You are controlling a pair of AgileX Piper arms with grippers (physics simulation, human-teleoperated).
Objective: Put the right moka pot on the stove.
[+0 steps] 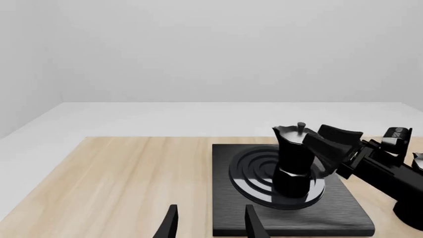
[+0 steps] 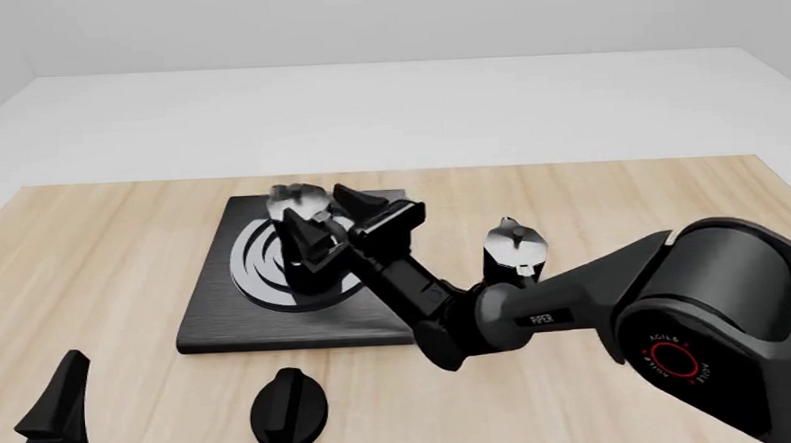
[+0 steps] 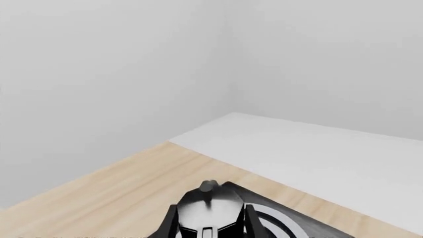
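The right moka pot (image 2: pixel 296 214), black with a silvery lid, stands upright on the burner rings of the stove (image 2: pixel 227 319). My right gripper (image 2: pixel 327 224) is open around its upper body, reaching in from the right. The left wrist view shows the pot (image 1: pixel 294 163) on the rings of the stove (image 1: pixel 343 210) with the right gripper (image 1: pixel 318 146) against it. In the right wrist view the lid (image 3: pixel 210 208) sits between the fingers. My left gripper (image 2: pixel 31 418) is open and empty at the near left, apart from the stove.
The other moka pot (image 2: pixel 515 248) stands on the table right of the stove, just behind my right arm. A small black oval knob (image 2: pixel 288 409) lies on the table in front of the stove. The wooden table ends at a white floor beyond.
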